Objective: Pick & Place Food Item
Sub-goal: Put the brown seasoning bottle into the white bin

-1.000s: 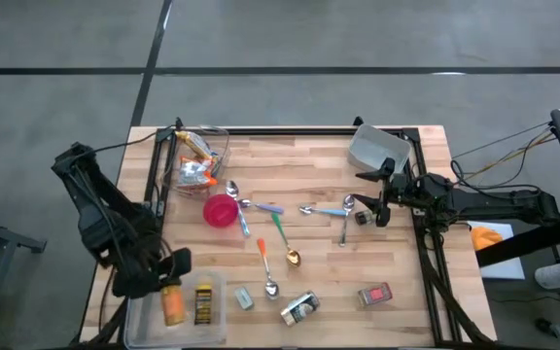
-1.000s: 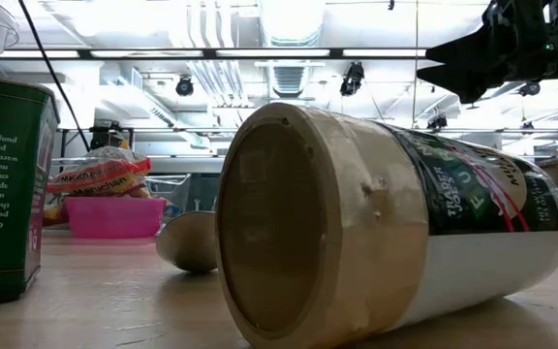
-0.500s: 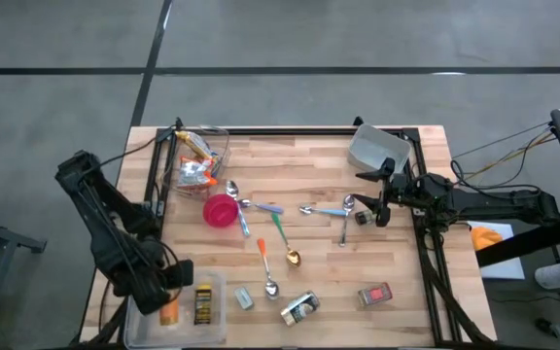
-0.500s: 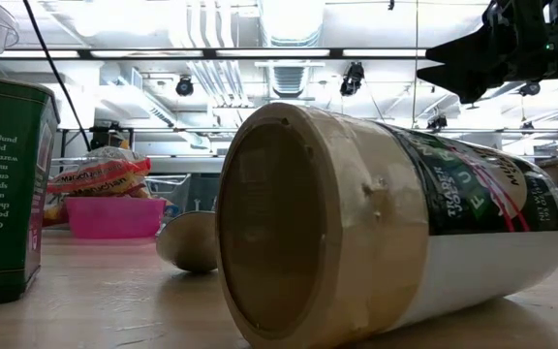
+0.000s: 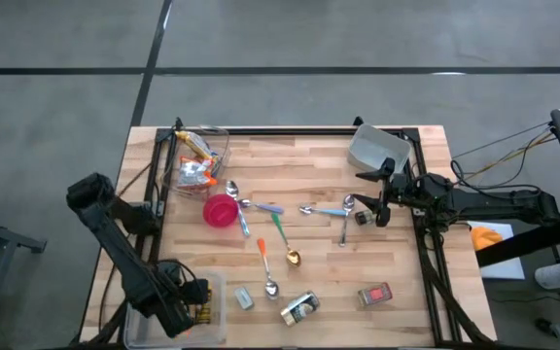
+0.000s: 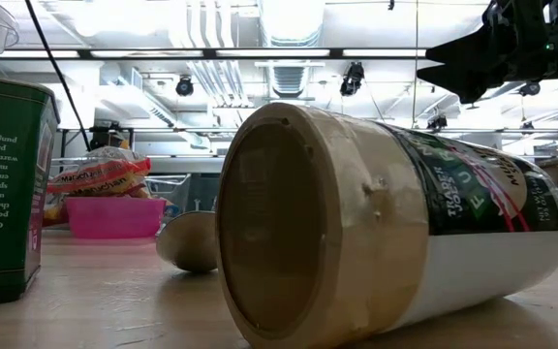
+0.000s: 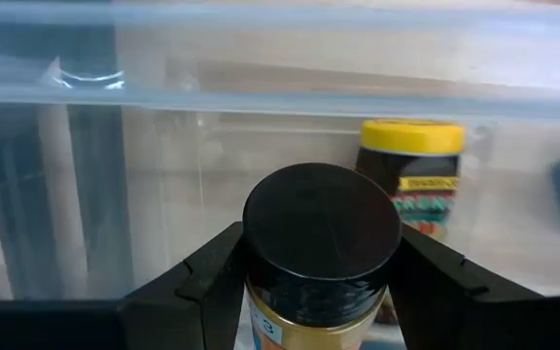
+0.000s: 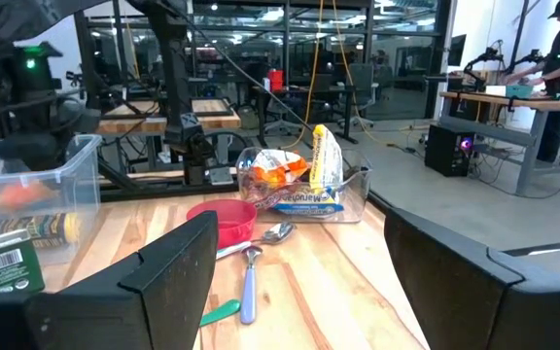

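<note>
1. The left hand [image 7: 321, 282] is clenched on a black-capped jar [image 7: 321, 255], one finger on each side just under the cap. In the wrist view the jar looks upright between the fingers.

2. The jar sits inside the clear plastic bin [image 5: 212, 282] at the near-left corner of the surface [image 5: 319, 165]. Seen from above, the left arm covers most of the bin.

3. A yellow-lidded spice bottle [image 7: 412, 175] lies on its side in the same bin, just beside the held jar and a little farther from the wrist camera.

4. The right hand [image 5: 370, 206] hovers near the right edge of the surface, fingers spread wide and holding nothing, above a blue-handled spoon [image 5: 331, 208].

5. Judged risks from here:
   - If the fingers part while the jar is off the bin floor, it may drop and tip against the spice bottle.
   - The bin walls are close; a sideways withdrawal could catch a wall and drag the bin off the near edge.
   - The cap is smooth and round, so a shallow grip under it could let the jar twist or slip.
</note>
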Available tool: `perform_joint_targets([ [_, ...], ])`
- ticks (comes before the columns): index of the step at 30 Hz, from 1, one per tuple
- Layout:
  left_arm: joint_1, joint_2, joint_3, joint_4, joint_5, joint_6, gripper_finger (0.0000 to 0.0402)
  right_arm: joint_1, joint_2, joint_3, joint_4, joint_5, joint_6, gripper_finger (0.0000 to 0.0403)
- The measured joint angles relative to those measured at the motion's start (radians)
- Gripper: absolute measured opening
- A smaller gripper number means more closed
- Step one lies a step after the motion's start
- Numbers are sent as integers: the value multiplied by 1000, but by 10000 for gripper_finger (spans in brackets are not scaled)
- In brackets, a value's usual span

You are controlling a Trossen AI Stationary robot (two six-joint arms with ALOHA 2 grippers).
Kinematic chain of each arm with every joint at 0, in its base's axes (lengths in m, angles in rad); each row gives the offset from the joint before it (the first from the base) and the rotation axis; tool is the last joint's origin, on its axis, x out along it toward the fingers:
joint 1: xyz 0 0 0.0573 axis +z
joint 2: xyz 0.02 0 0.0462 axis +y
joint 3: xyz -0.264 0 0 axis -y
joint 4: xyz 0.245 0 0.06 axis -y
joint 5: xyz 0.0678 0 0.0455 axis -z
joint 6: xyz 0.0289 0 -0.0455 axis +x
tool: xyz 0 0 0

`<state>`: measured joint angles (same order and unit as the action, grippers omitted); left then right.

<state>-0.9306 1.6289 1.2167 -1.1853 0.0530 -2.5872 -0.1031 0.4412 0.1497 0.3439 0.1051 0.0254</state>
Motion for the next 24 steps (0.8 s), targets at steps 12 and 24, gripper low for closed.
perform_joint_targets([
  [12,0,120,-1,11,-1,25,204,0,0,0,0,0,0,290],
  [24,1,126,-46,38,-22,12,206,0,0,0,-4,0,0,290],
])
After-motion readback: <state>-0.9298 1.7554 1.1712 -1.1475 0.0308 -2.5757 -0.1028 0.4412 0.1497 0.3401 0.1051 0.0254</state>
